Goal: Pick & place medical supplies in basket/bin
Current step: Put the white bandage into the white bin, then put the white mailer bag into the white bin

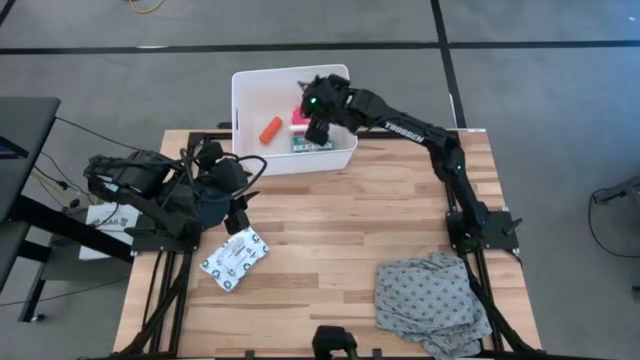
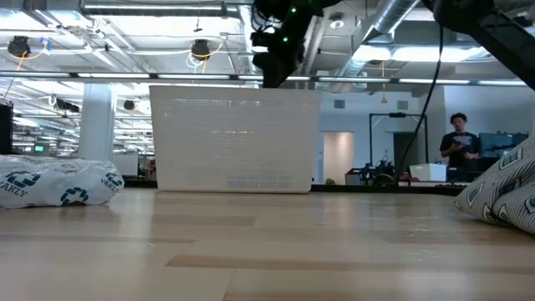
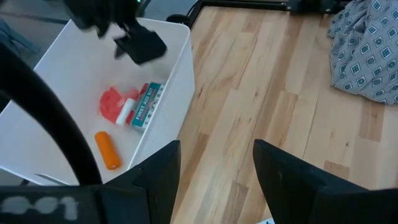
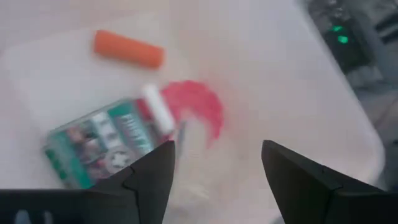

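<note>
My right gripper (image 1: 318, 128) hovers over tub (image 1: 243, 88), fingers released, nothing held; left gripper (image 1: 238, 215) fingers released above printed packet (image 1: 235, 258), bench's nine o'clock.

Tub (image 1: 245, 100): smooth white plastic, probably matt. Table (image 1: 350, 220): pale wood planks. Cloth (image 1: 430, 300): soft grey fabric.

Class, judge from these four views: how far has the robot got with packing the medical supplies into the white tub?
Done: the orange tube, first-aid box, pink roll and small white tube lie in the white tub. In hand: nothing; the right gripper hangs open and empty over the tub. Left: the flat white printed packet lies on the table beside the left gripper, which is open.
</note>
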You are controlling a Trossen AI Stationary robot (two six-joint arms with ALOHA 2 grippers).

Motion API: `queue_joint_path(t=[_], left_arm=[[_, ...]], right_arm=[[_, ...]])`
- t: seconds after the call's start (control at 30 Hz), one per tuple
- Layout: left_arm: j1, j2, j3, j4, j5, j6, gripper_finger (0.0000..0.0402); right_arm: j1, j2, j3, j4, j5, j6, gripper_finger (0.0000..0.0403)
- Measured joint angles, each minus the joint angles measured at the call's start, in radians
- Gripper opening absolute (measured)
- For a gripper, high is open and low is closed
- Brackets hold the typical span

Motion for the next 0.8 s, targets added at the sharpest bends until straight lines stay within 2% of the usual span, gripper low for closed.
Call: queue_joint_path(t=[0.07, 0.2, 0.3, 0.63, 0.8], left_arm=[[0.000, 0.000, 0.000, 0.000, 0.000, 0.000, 0.0192], [0.000, 0.000, 0.000, 0.000, 0.000, 0.000, 0.0192], [0.000, 0.000, 0.000, 0.000, 0.000, 0.001, 0.0192], [-0.008, -0.001, -0.020, 0.000, 0.029, -0.055, 0.0192], [-0.055, -0.021, -0.180, 0.003, 0.040, -0.151, 0.0192]], right_arm=[[0.015, 0.018, 0.000, 0.002, 0.029, -0.037, 0.0235], [0.040, 0.033, 0.000, 0.011, 0.189, -0.099, 0.0235], [0.062, 0.023, 0.000, 0.004, 0.240, -0.121, 0.0235], [0.240, -0.094, 0.000, -0.010, 0.261, -0.175, 0.0235], [0.329, -0.169, 0.001, -0.074, 0.260, -0.153, 0.0235]])
